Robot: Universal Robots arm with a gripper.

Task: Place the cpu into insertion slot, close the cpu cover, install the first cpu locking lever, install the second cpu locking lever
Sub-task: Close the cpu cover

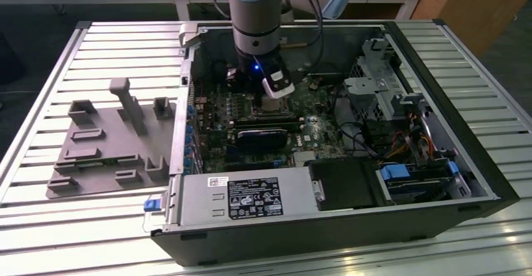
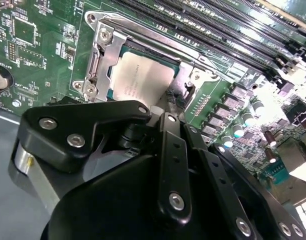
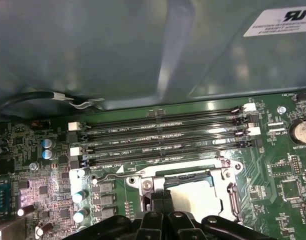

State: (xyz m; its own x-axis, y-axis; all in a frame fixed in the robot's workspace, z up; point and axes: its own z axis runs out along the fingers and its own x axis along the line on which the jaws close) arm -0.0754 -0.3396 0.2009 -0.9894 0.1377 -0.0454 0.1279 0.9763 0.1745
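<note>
The cpu (image 2: 142, 80) lies flat in the insertion slot (image 2: 143, 50), its silver top showing through the window of the cpu cover (image 2: 104, 55), which lies down around it. In the first wrist view the cpu (image 3: 195, 197) and the cover (image 3: 228, 186) sit just beyond my fingertips. My gripper (image 3: 163, 199) is shut, with nothing visible between its fingers, and its tips sit at the socket's edge beside a thin wire lever (image 3: 113, 176). In the exterior view the gripper (image 1: 273, 99) reaches down into the open computer case over the socket.
Several long memory slots (image 3: 163, 132) run beside the socket. A black heatsink block (image 1: 261, 139) and a power supply (image 1: 241, 198) sit toward the case front. Drive cages and cables (image 1: 399, 120) fill the exterior view's right. A grey fixture tray (image 1: 108, 142) lies on the slatted table.
</note>
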